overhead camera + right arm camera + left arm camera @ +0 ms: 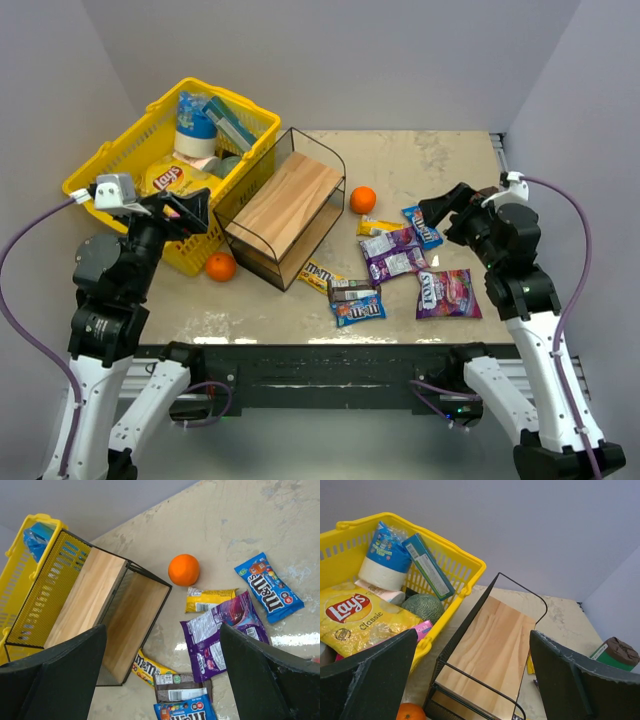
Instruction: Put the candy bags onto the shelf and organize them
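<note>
Both grippers are empty, jaws spread wide: the left gripper [188,208] hangs over the gap between basket [120,150] and shelf [290,200], the right gripper [440,208] is high above the candy bags [392,252]. None of them is on the shelf yet. They are all scattered on the table [440,160] to the shelf's right.

My worry is the pick. The bags are flat and glossy, so I think my fingers could scrape the tabletop or skid off the film. They also overlap: the purple bag [220,630] lies over the tail of a yellow bag [207,600], and the brown bag [177,687] touches a blue bag [182,711]. One pinch may lift two and drop one on the way.

The board is level, but slick packets may still slide on it, so I'll need to set each one down gently.

An orange [362,199] sits just beside the shelf's right side, near the bags, and a sweep toward the shelf could send it rolling. A second orange [221,266] is wedged between basket and shelf near my left arm. That arm is close to the wire frame, and a bump there would shift the shelf.
</note>
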You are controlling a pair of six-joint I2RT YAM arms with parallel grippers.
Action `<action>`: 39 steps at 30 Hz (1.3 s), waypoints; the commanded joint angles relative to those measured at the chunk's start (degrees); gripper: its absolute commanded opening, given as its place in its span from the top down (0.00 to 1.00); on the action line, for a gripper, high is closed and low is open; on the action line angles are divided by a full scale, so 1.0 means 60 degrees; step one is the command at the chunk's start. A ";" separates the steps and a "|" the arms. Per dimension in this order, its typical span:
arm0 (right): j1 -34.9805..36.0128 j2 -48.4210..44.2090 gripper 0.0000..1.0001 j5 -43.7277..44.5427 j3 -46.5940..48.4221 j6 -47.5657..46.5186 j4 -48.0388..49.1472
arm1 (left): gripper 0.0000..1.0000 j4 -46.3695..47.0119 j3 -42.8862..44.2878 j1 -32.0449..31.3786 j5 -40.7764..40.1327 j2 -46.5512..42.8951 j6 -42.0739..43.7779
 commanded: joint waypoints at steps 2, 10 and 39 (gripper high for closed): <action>-0.0016 0.0054 0.01 -0.0173 -0.0115 -0.0047 0.0053 | 0.00 0.0732 -0.0533 0.0057 0.0155 -0.0331 0.0464; -0.0031 0.0068 0.02 -0.0742 -0.0862 0.0216 0.0448 | 0.00 0.0587 -0.0623 0.0057 0.0741 -0.0082 0.0743; 0.2840 0.1899 0.18 -0.0378 -0.3748 0.1550 0.1812 | 0.00 0.3736 -0.2147 -0.0002 0.6706 0.0577 -0.0502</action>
